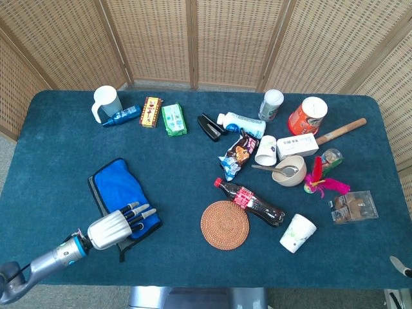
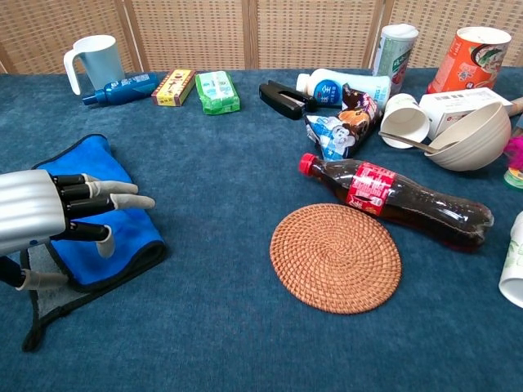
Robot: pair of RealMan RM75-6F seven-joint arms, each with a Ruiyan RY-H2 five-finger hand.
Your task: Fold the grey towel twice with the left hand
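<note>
Metallic fingers (image 2: 114, 202) of the left hand (image 2: 49, 214), spread and grasping nothing, hover over the grey towel (image 2: 90, 216), lying near-left on the worktop (image 2: 229, 204), blue face up, apparently folded, grey corner protruding.

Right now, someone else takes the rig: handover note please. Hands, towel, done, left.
Left hand: over the near end of the towel, fingers spread, holding nothing as far as the views show.
Right hand: only a fingertip in view.
Towel: near left of the table, blue face up, grey underside and black edging showing at its near corner. It lies as a narrow folded stack.
Done: at least one fold appears made; I cannot confirm the second.
Left: check the layers, make any remaining fold with the left hand, then withdraw.
</note>
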